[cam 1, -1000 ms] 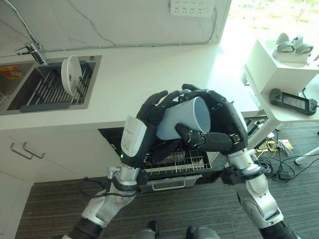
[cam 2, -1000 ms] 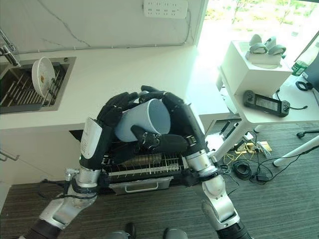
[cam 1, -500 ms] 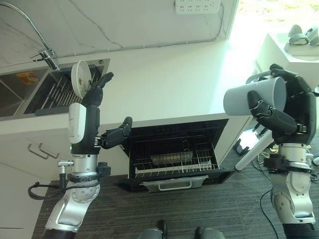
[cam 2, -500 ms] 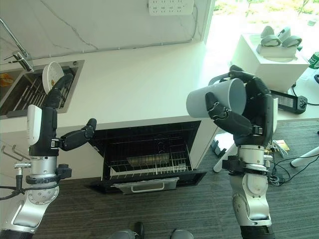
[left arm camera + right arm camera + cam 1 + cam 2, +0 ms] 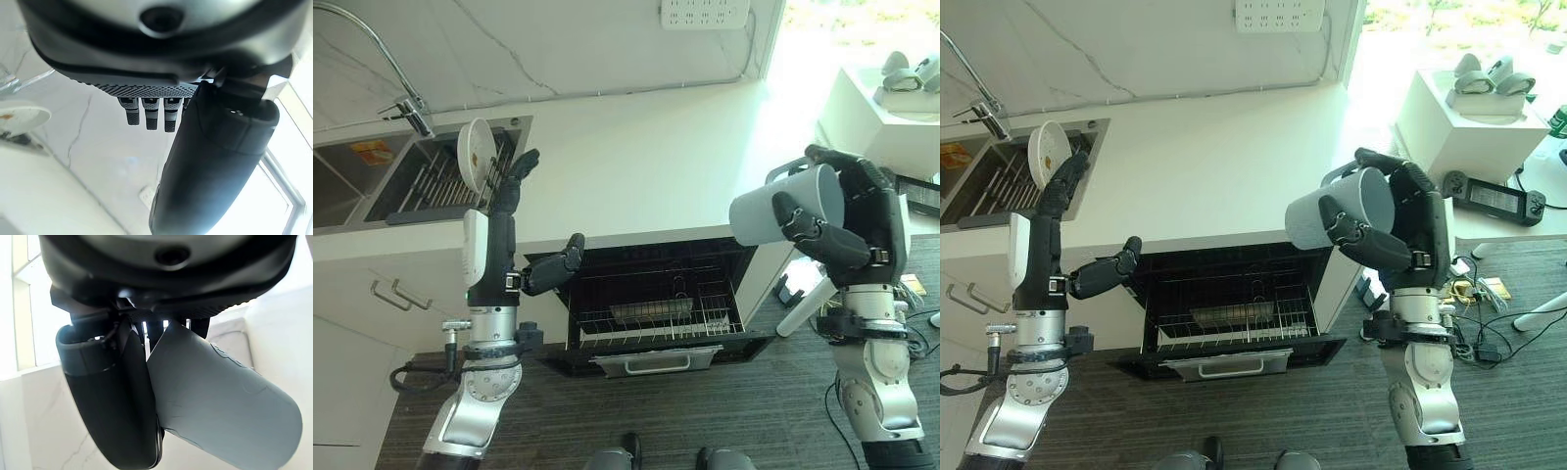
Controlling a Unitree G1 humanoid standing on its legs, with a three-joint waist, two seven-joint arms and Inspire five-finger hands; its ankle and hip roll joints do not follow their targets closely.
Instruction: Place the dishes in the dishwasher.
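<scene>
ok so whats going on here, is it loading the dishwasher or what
Yes, it is partway through loading. The robot's right hand is curled round a pale blue cup, held tipped on its side up in the air, to the right of the open dishwasher. The lower rack is pulled out. The left hand is open, fingers straight, raised in front of the counter edge near the sink, where a white plate stands on edge in the rack.

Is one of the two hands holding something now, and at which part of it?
The right hand holds a grey cup round its side wall, lying sideways. The left hand is open and holds nothing.
</scene>
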